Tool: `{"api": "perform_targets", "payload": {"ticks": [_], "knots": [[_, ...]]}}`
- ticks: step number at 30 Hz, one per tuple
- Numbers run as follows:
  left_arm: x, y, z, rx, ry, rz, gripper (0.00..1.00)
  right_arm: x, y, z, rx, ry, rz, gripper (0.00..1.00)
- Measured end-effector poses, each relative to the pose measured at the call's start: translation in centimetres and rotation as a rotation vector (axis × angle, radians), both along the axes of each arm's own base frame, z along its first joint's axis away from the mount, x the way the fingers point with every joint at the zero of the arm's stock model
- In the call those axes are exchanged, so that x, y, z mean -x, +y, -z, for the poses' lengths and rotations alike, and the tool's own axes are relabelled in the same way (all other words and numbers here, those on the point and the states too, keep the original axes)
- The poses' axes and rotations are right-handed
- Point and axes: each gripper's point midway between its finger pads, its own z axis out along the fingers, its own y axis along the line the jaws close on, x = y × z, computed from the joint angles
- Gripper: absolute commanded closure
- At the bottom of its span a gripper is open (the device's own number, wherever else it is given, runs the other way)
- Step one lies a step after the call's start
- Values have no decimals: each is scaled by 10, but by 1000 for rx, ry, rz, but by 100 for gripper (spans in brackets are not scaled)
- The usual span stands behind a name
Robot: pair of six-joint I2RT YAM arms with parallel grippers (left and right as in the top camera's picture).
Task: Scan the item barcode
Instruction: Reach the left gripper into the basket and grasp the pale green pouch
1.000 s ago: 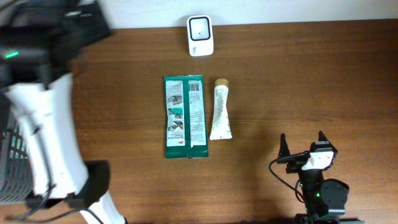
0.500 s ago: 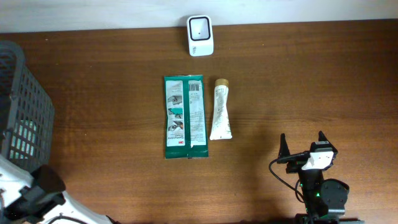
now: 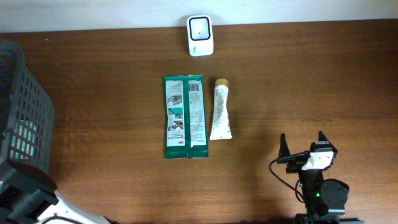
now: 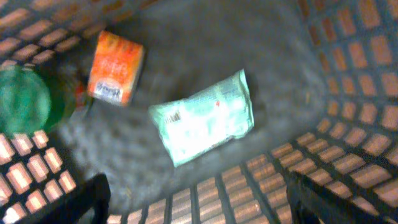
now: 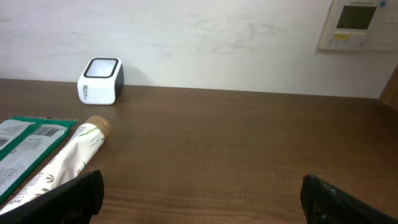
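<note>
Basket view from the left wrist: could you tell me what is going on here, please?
The left claw hangs open above the inside of the basket, holding nothing; an orange packet and a pale green packet lie on its floor. The right claw sits open and idle. On the table, a dark green packet and a tube lie side by side, short of the scanner. Nothing is being scanned yet.

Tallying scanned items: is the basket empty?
Not empty: the basket holds a pale green pouch, an orange packet and a round green thing.
</note>
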Motion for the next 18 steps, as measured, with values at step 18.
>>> {"api": "perform_targets", "payload": {"ticks": [18], "knots": [[-40, 21, 111, -125, 55, 544, 11, 0, 0, 0, 0, 0, 0, 2]]}}
